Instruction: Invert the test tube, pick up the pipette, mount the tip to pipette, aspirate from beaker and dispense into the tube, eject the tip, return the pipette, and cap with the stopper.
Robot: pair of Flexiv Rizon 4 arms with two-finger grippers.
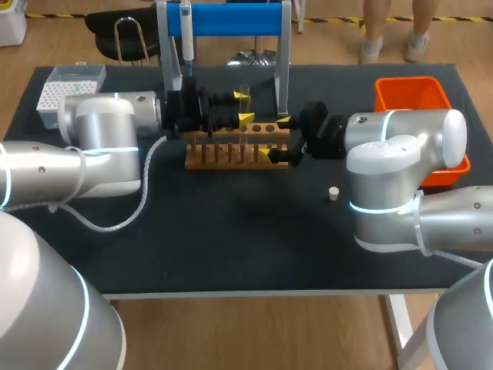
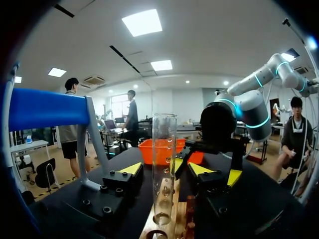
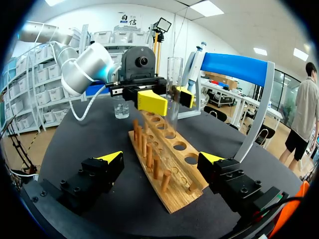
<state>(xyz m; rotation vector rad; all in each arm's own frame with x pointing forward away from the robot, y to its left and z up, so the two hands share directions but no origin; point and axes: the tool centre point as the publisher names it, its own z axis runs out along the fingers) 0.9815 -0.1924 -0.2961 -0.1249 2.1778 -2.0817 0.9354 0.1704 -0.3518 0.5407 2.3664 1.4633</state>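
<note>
Across the dark table [image 1: 231,247] my two arms lie in from either side, their wrists close together near the middle: the left arm [image 1: 100,146] along the back left, the right arm [image 1: 400,154] along the right. Behind them, at the far edge, stands the blue-barred pipette stand [image 1: 231,19]. At the far right sits the orange bin [image 1: 408,83], partly hidden by the right arm. The wooden rack [image 1: 231,150] lies at the middle, its long side across the table, with a row of holes along the back and a row of pegs along the front. The white tip box [image 1: 69,89] sits at the far left corner.

The left jaws stand narrowly open over the rack, one yellow fingertip [image 2: 131,169] on each side of the test tube [image 2: 164,164]. The left wrist view shows a slim gap on both sides, so they do not grip it. The right jaws are wide open and straddle the rack's right end, a fingertip [image 3: 110,160] along each long side, apart from the wood.

The pipette [image 1: 187,38] hangs upright at the stand's left end. The clear glass tube stands upright in one of the rack's holes. The small beaker [image 3: 121,107] stands on the table beyond the rack's far end, as the right wrist view shows it, near the left arm. The little pale stopper [image 1: 333,193] lies on bare table just in front of the right arm, well apart from the rack.
</note>
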